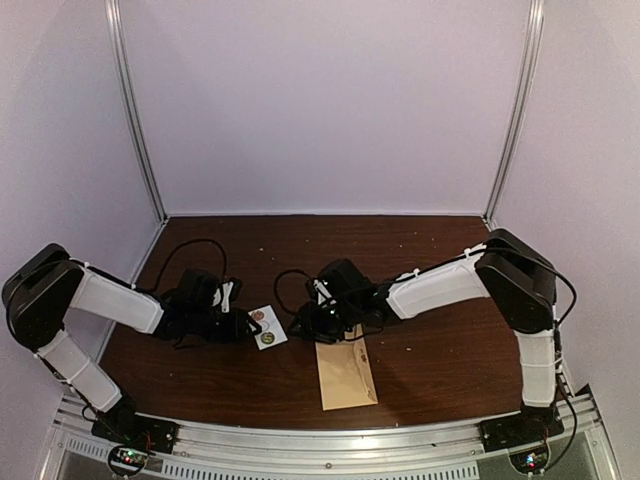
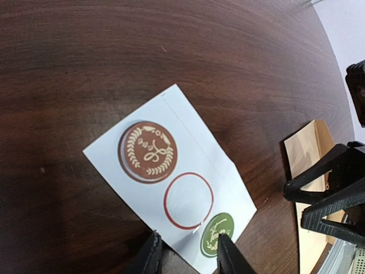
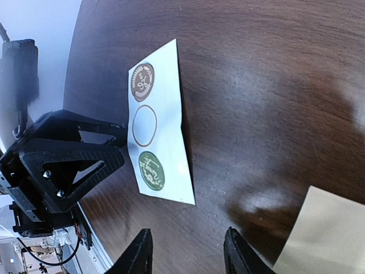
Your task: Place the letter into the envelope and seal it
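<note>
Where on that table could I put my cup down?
The far strip of the table, along the back wall, is bare. So is the near right, between the envelope and the right arm's base. The middle is crowded: left gripper, right gripper, sticker card and the envelope's top sit close together.

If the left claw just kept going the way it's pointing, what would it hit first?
Probably the white sticker card: the left gripper points at its near end, by the green sticker.
</note>
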Robot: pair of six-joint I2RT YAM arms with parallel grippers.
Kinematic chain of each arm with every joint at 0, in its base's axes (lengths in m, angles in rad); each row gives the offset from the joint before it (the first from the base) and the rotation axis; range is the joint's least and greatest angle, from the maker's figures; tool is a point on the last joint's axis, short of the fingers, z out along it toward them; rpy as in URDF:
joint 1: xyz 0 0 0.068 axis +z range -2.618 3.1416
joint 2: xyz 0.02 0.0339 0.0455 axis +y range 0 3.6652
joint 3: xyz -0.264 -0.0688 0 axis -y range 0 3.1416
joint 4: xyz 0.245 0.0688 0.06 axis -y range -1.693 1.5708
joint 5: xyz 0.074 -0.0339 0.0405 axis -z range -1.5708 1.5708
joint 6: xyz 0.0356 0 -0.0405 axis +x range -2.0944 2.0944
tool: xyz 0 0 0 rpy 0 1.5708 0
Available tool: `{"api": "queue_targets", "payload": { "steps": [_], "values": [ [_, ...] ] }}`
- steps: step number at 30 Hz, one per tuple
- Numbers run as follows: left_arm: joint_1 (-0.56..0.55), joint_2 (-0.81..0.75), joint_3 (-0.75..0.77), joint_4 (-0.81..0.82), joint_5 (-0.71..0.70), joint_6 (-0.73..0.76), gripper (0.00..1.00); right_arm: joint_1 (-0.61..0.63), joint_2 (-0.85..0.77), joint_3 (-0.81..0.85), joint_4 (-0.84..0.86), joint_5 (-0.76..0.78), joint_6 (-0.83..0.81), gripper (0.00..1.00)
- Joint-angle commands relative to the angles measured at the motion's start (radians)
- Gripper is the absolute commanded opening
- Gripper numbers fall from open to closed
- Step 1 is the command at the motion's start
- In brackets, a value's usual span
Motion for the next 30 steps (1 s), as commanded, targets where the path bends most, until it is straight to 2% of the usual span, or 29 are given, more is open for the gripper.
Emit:
{"api": "queue_targets", "payload": {
  "steps": [1, 13, 23, 30],
  "values": [
    [-0.006, 0.040, 0.004, -0.042, -0.010, -0.004, 0.34, -0.010, 0.051, 0.076, 0.023, 0.013, -0.007, 0.43],
    [-0.006, 0.070, 0.032, -0.053, -0.002, 0.023, 0.33, -0.039, 0.173, 0.199, -0.016, -0.031, -0.061, 0.43],
    [-0.015, 0.090, 0.048, -0.038, 0.022, 0.030, 0.33, -0.039, 0.214, 0.217, 0.052, -0.107, -0.025, 0.43],
    [-0.027, 0.108, 0.053, -0.024, 0.030, 0.019, 0.33, -0.039, 0.228, 0.212, 0.104, -0.145, 0.021, 0.38]
  ]
}}
